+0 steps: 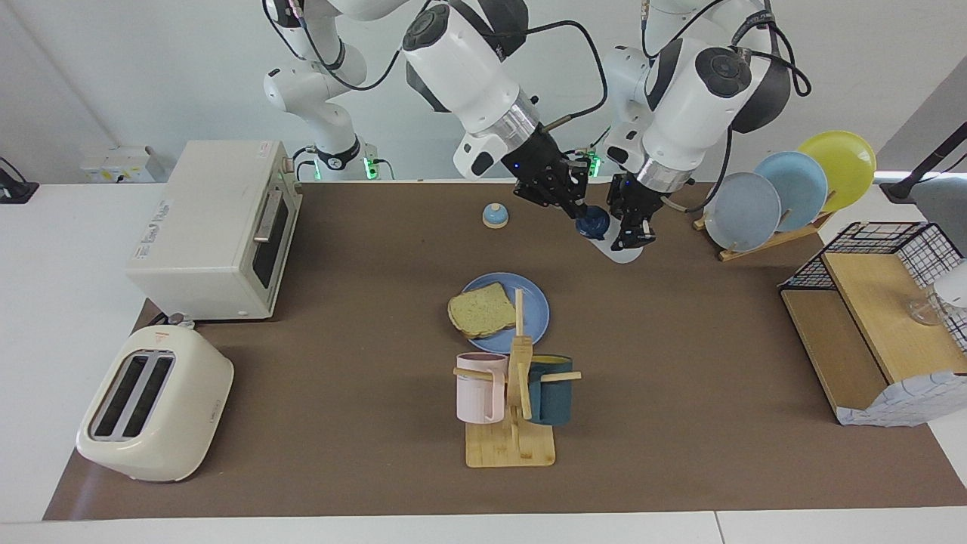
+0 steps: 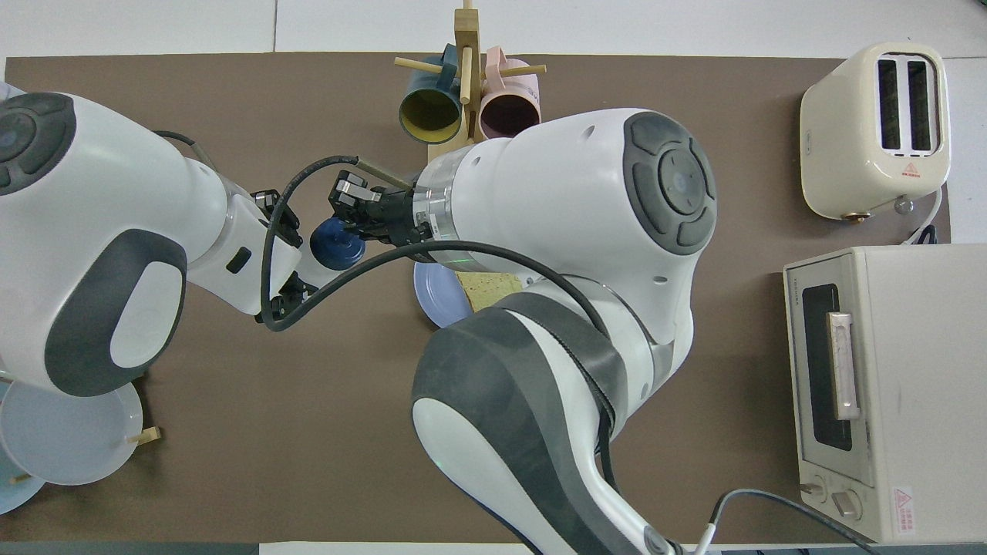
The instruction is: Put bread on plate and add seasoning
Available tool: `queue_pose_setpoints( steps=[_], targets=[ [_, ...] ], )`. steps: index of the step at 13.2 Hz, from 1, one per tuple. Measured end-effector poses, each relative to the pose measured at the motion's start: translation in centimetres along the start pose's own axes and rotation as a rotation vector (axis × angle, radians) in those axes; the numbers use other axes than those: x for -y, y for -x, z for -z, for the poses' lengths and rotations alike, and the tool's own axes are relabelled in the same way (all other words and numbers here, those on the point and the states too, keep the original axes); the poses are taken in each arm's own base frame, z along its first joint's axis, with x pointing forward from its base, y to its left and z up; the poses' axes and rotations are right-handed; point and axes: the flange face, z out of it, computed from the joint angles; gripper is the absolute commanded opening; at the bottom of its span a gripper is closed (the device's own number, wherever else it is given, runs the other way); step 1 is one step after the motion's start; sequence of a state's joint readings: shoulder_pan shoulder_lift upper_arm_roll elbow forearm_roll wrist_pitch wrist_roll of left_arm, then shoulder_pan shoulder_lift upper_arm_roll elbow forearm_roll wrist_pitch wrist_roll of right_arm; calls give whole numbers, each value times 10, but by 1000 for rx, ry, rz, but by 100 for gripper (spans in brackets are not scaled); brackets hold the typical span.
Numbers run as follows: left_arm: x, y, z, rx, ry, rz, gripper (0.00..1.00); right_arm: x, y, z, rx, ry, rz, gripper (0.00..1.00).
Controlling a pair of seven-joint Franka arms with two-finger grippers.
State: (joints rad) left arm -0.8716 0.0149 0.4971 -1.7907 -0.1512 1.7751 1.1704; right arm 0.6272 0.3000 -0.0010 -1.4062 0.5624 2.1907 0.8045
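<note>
The bread (image 1: 481,310) lies on the plate (image 1: 533,298), mid-frame. Above it, the left claw (image 1: 634,230) grips the bottle (image 1: 621,246), and the right claw (image 1: 578,208) pinches its cap (image 1: 593,222). No seasoning is on yet.

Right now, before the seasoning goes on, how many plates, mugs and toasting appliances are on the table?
Plates: 4, namely the light blue plate under the bread and the rack's grey-blue plate, blue plate and yellow plate
Mugs: 2, namely the pink mug and the teal mug
Toasting appliances: 2, namely the toaster and the toaster oven
Total: 8
</note>
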Motion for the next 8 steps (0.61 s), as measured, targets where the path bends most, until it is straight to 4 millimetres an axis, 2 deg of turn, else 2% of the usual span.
queue_pose_setpoints(
  steps=[8],
  targets=[
    [2,0,3,-8,-17,14,0,-10,-12,-1,2,-110,-107,0]
  ],
)
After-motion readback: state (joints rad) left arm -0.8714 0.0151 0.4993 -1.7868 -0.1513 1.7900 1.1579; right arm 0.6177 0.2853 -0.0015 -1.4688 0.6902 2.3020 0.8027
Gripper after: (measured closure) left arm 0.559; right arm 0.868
